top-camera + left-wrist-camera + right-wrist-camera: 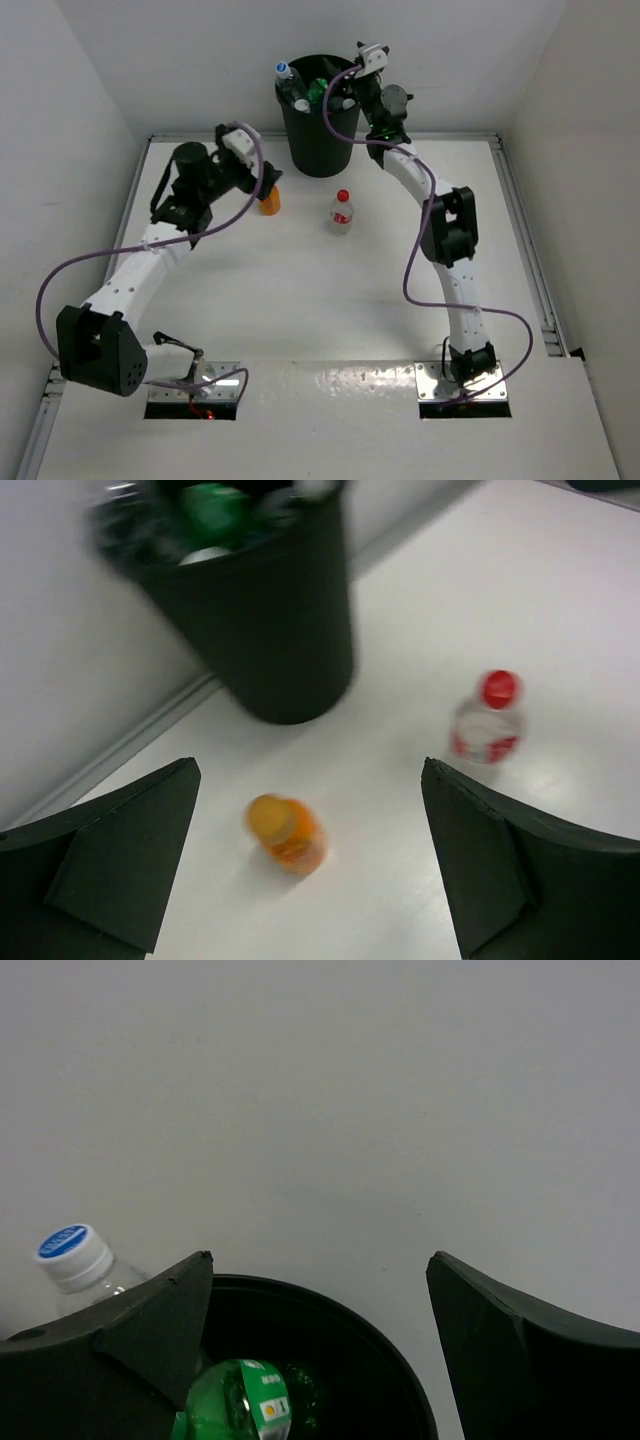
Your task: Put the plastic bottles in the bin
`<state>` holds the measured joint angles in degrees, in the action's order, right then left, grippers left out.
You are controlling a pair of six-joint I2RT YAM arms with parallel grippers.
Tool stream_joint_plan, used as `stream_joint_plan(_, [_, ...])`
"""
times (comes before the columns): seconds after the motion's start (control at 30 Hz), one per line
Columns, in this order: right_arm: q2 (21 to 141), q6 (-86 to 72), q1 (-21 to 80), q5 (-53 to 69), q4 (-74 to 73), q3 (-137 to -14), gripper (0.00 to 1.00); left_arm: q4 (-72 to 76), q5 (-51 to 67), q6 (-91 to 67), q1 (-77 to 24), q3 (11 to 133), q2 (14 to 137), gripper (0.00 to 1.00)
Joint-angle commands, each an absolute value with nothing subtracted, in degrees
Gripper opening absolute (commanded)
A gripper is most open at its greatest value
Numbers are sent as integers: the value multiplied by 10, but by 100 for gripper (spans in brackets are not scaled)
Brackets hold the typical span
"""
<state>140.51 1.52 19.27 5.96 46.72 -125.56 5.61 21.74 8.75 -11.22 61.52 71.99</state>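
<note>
The black bin [320, 130] stands at the back of the table with several bottles in it, among them a green bottle [318, 90] and a clear blue-capped one [285, 73]. An orange bottle [269, 199] and a clear red-capped bottle [341, 211] stand on the table in front of it. My left gripper [262, 178] is open and empty well above the table, still some way from the orange bottle [286, 833]. My right gripper [345, 88] is open and empty over the bin's rim [390, 1380], above the green bottle [235, 1402] and next to the blue-capped bottle [75, 1255].
White walls close in the table at the back and both sides. The bin [270, 620] and red-capped bottle [488, 722] lie ahead of the left gripper. A rail [525, 240] runs along the table's right edge.
</note>
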Motion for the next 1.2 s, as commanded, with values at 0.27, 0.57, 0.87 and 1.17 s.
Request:
stream_joint_plan(0.27, [975,-79,125,98,480,-851,87,125,344,142,-261,624,876,100])
stream_joint_plan(0.57, [718,-47,36,112,338,-650,87,199,337,92,-303,675,1004,100])
stream_joint_plan(0.87, [642,-24,12,91,266,-599,87,228,288,18,-303,794,1148,100])
stream_joint_plan(1.17, [627,-17,3,84,270,-576,87,166,363,5,-282,872,1166,55])
